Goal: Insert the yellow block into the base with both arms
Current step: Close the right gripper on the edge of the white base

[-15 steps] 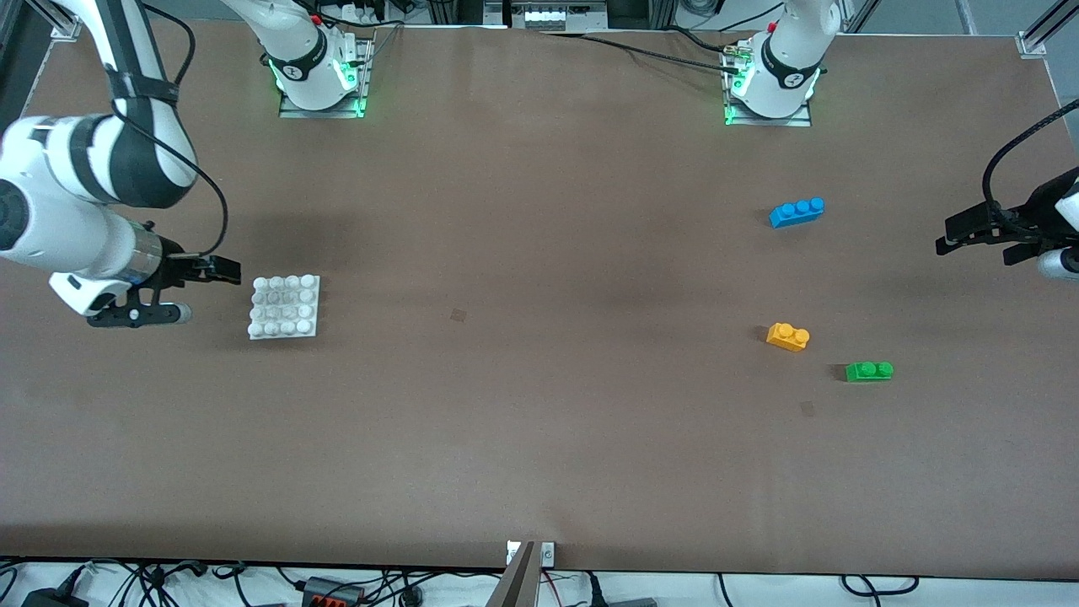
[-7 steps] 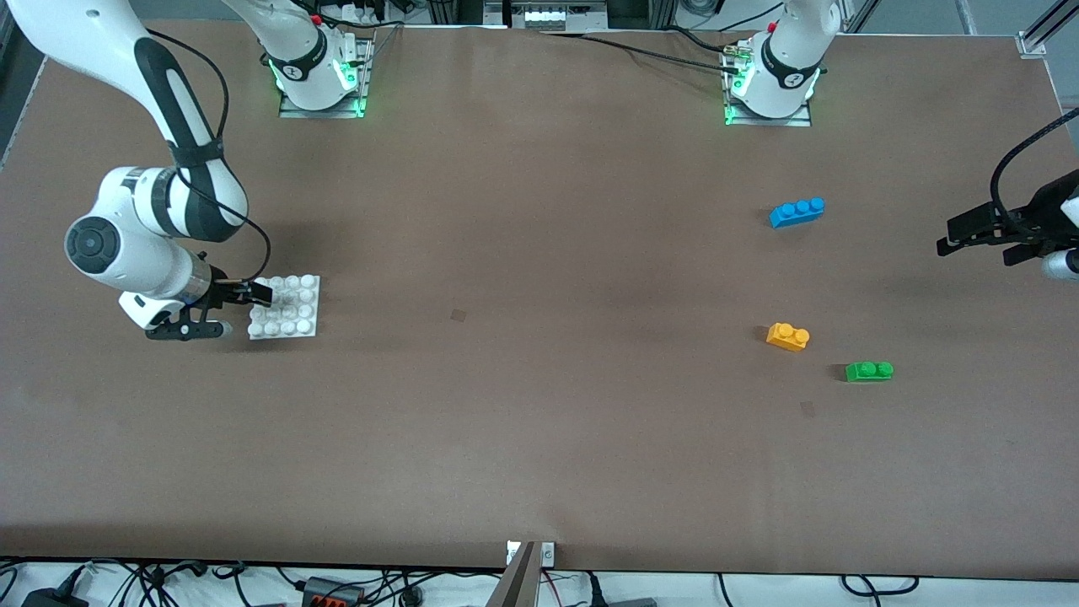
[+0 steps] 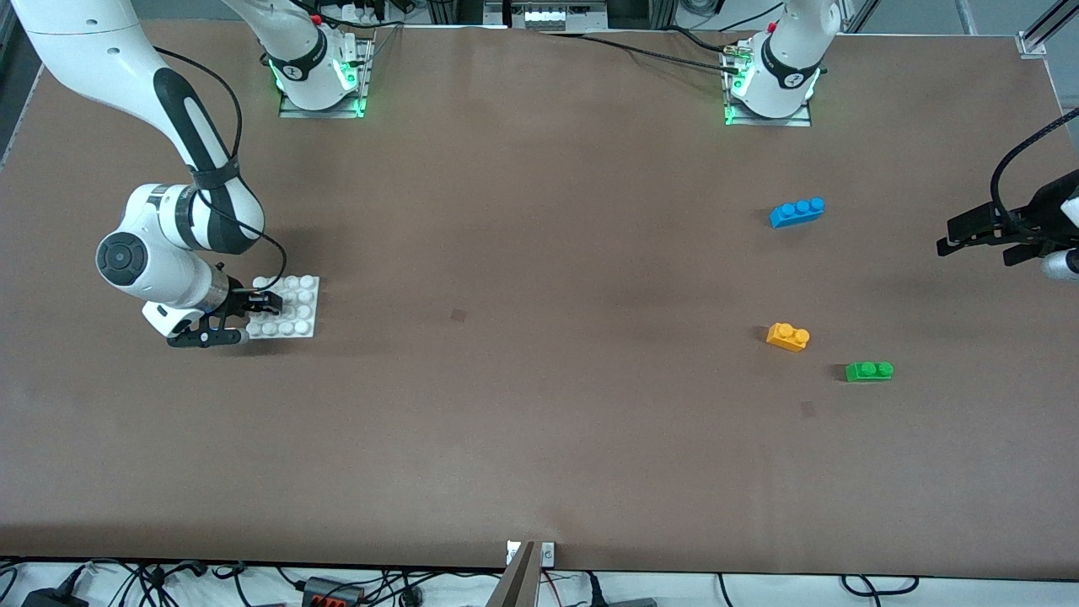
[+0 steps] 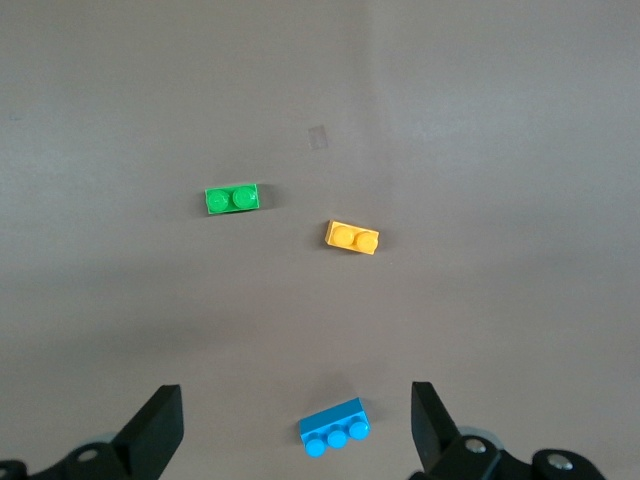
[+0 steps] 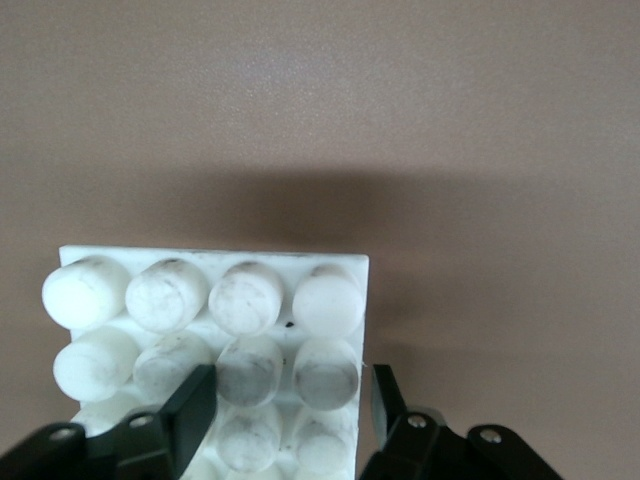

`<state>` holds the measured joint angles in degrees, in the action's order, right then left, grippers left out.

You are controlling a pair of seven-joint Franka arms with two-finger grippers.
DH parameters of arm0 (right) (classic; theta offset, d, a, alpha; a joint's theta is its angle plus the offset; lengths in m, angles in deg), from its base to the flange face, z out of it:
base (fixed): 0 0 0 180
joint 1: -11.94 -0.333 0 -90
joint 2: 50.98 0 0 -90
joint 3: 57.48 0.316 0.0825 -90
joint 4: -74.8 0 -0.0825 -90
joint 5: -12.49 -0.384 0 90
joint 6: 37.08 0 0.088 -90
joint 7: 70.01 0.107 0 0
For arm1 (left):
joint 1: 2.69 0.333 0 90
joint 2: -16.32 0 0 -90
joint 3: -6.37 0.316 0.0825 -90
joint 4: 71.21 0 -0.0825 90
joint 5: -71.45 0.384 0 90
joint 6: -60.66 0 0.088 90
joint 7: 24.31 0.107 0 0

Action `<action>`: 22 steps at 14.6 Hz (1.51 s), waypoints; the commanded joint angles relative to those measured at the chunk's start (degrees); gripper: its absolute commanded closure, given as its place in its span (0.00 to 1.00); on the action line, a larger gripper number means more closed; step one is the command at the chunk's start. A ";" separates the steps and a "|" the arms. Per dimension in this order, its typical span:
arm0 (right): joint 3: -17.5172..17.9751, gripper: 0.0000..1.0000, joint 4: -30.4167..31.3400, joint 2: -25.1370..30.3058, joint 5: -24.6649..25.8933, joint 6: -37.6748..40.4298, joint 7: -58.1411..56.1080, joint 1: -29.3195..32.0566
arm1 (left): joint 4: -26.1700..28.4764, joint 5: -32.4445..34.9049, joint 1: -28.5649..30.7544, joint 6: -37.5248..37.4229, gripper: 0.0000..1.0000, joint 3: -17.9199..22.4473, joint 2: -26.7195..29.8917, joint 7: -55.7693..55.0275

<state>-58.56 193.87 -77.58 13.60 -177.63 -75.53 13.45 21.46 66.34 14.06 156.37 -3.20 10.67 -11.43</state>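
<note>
The yellow block lies on the table toward the left arm's end; it also shows in the left wrist view. The white studded base lies toward the right arm's end. My right gripper is open and low over the base. In the right wrist view the right gripper has one finger over the studs and the other just outside the base's edge. My left gripper is open and empty, high over the table's end. In its own view the left gripper frames the blue brick.
A blue three-stud brick lies farther from the front camera than the yellow block, also in the left wrist view. A green two-stud brick lies beside the yellow block, slightly nearer, also in the left wrist view.
My right arm has swung in and come down, bringing its gripper from beside the base to over the base's edge. The left arm has barely moved. The bricks have not moved.
</note>
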 commanded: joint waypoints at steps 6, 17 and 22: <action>0.65 0.37 -0.07 -1.96 0.04 -0.51 -1.34 0.34 | -1.96 -1.58 0.39 -0.53 0.00 0.08 -0.93 1.53; 16.37 0.40 -2.96 -6.78 -0.40 -0.07 15.86 -1.06 | -1.88 -0.44 -0.05 0.34 0.00 -0.44 -1.55 1.52; 18.05 0.40 -12.26 -13.81 -0.49 -0.07 26.49 -11.68 | -1.44 0.44 -3.47 3.69 0.00 -0.71 -9.70 1.00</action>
<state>-40.69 187.74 -82.87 13.59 -176.58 -53.51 6.14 21.43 66.36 12.66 159.12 -3.73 5.87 -11.21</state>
